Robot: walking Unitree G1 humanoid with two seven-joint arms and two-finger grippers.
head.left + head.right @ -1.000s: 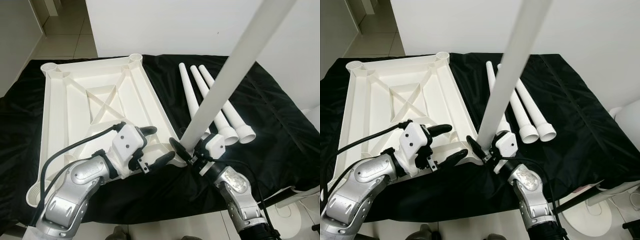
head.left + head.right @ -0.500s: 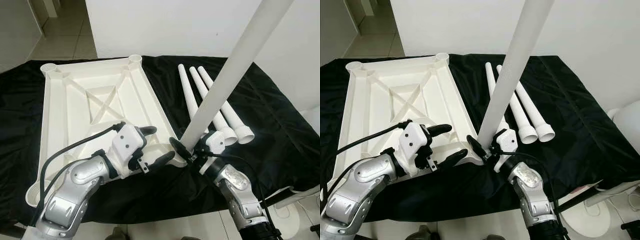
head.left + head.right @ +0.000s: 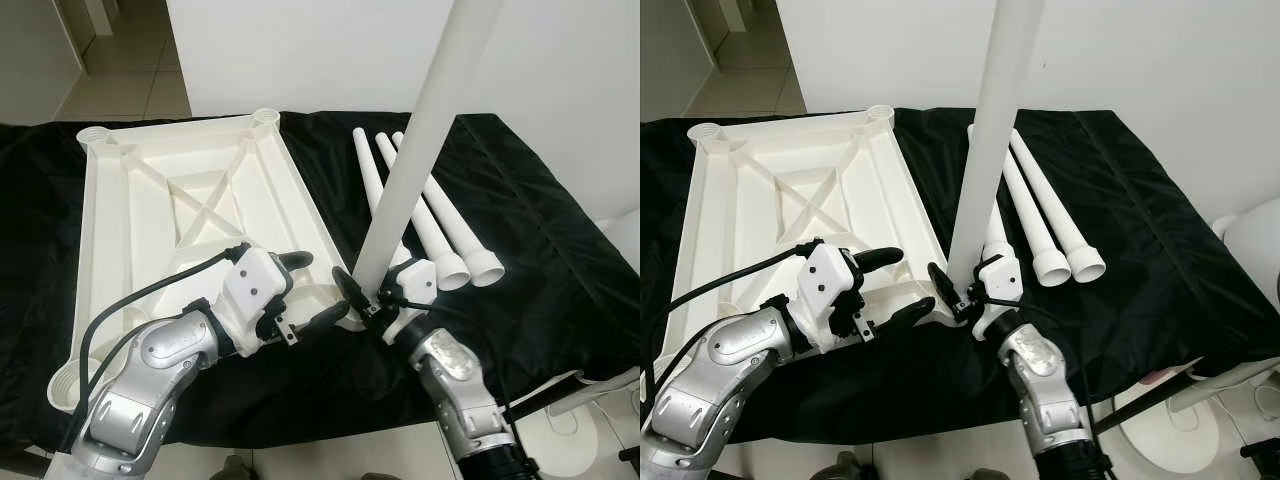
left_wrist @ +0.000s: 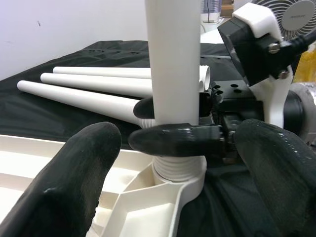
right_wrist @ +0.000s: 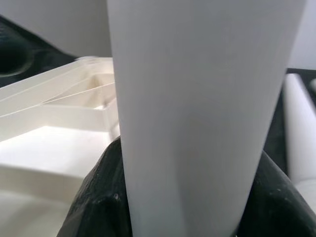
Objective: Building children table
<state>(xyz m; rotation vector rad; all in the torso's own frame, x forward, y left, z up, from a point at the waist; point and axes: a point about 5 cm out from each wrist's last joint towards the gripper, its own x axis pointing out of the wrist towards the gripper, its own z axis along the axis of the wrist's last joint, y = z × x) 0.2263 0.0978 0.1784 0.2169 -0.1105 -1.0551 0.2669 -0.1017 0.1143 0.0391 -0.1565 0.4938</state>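
Note:
The white table top [image 3: 180,210] lies upside down on the black cloth, ribs facing up. A long white leg [image 3: 420,130] stands almost upright, its ribbed end in the near right corner socket [image 4: 180,173]. My right gripper [image 3: 367,292] is shut on this leg just above the socket, black fingers [image 5: 98,197] pressed on both sides of it. Just left of the socket, my left gripper [image 3: 315,290] is open. Its fingers [image 4: 74,173] straddle that corner without touching the leg.
Three spare white legs [image 3: 430,215] lie side by side on the black cloth [image 3: 540,260], right of the table top. A white wall rises behind. A white object [image 3: 625,235] sits at the right edge, and tiled floor [image 3: 120,80] shows far left.
The held leg has swung from leaning right to nearly upright. My right gripper shifted slightly left with it. The left arm has not moved.

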